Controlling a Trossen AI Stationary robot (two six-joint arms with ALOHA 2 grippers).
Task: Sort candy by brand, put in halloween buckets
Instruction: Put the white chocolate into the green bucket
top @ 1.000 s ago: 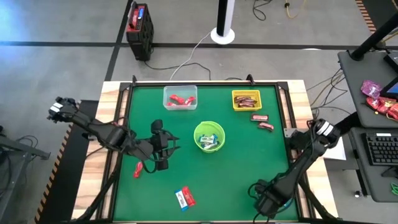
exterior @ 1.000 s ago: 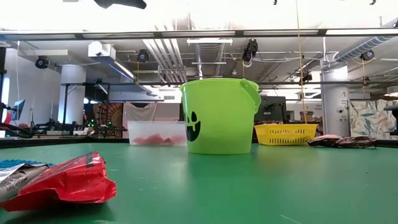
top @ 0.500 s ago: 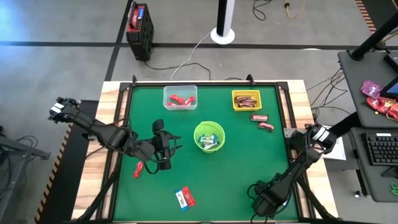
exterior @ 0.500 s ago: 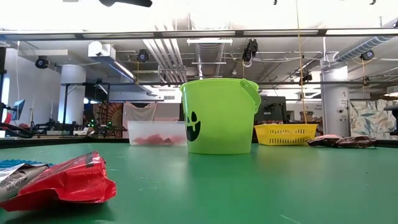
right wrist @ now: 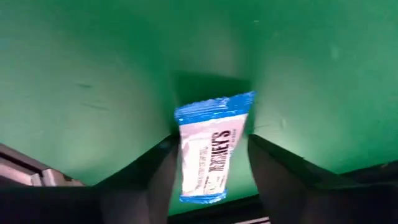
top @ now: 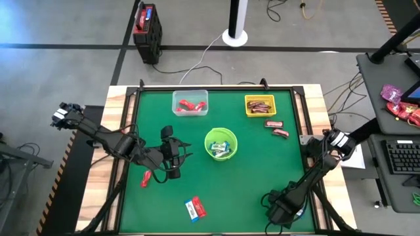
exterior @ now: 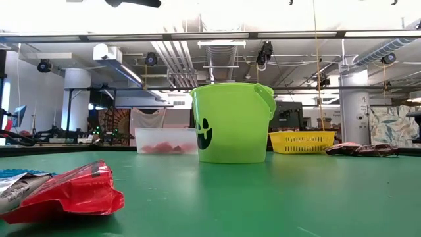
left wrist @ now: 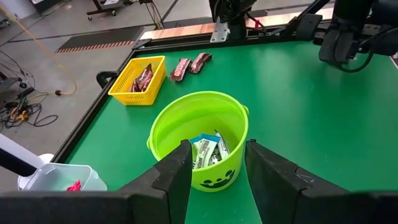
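Note:
My right gripper (top: 279, 211) is down at the table's near right corner, open around and starting to close on a blue-and-white candy bar (right wrist: 211, 152). My left gripper (top: 178, 157) hovers open just left of the lime-green bowl (top: 220, 144), which holds blue-and-white bars (left wrist: 207, 150). The clear box (top: 190, 103) holds red bars and the yellow basket (top: 260, 105) holds dark brown ones. Loose on the table are a red bar (top: 146, 178), a red and a blue-and-white bar (top: 194, 208) side by side, and two bars (top: 277, 128) near the basket. My right gripper is about to pinch the blue-and-white bar between its two fingers (right wrist: 163, 171), across the bar's width, on its long side edges (right wrist: 185, 163). The bar lies along the fingers, its blue far end (right wrist: 214, 107) sticking out past the tips over the green table. Whether it is lifted clear I cannot tell.
A raised black rim (top: 134, 124) runs around the green table. In the low view a red wrapper (exterior: 66, 194) lies close by, with the green bowl (exterior: 233, 122) behind it. Open green surface lies between the bowl and the right arm.
The right arm's elbow has shifted slightly while its gripper has stayed at the near right corner. Nothing else has visibly moved.

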